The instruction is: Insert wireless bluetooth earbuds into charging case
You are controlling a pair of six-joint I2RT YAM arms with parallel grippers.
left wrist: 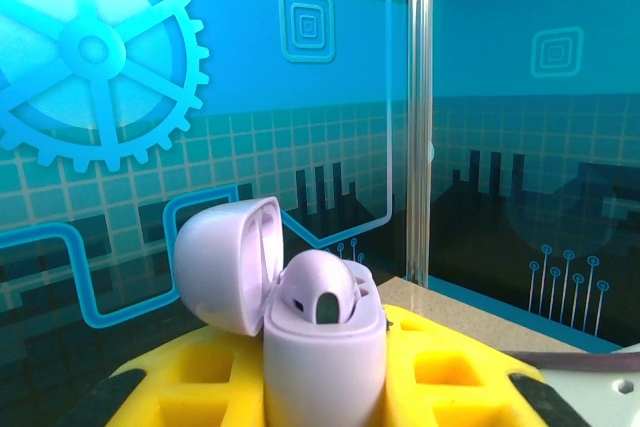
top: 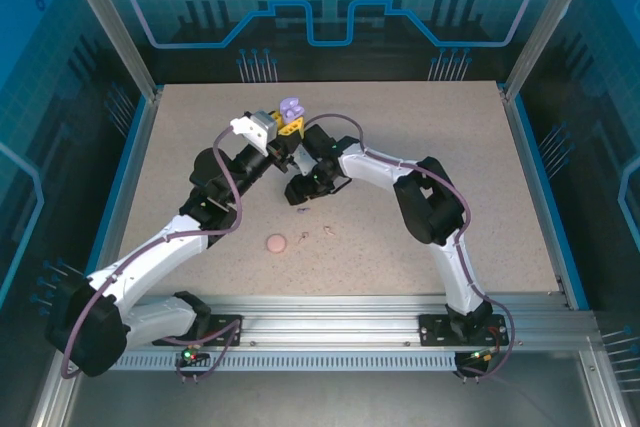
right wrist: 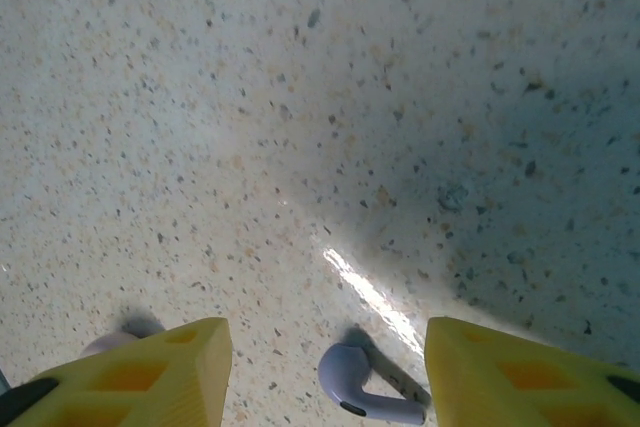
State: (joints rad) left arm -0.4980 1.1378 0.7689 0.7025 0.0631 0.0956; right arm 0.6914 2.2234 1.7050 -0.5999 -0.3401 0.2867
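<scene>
Clamps lid-open lavender charging case (left wrist: pixel 322 342) in left gripper (left wrist: pixel 325 392); spreads right gripper (right wrist: pixel 328 372) half-open astride lavender earbud (right wrist: pixel 352 387) at six o'clock, untouched.

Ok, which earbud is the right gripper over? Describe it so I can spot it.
On the speckled table, just beyond the round pink case, the right gripper points down. Between its yellow fingers lies a lavender earbud, stem flat on the table; the earbuds beside the case look pale pink.
</scene>
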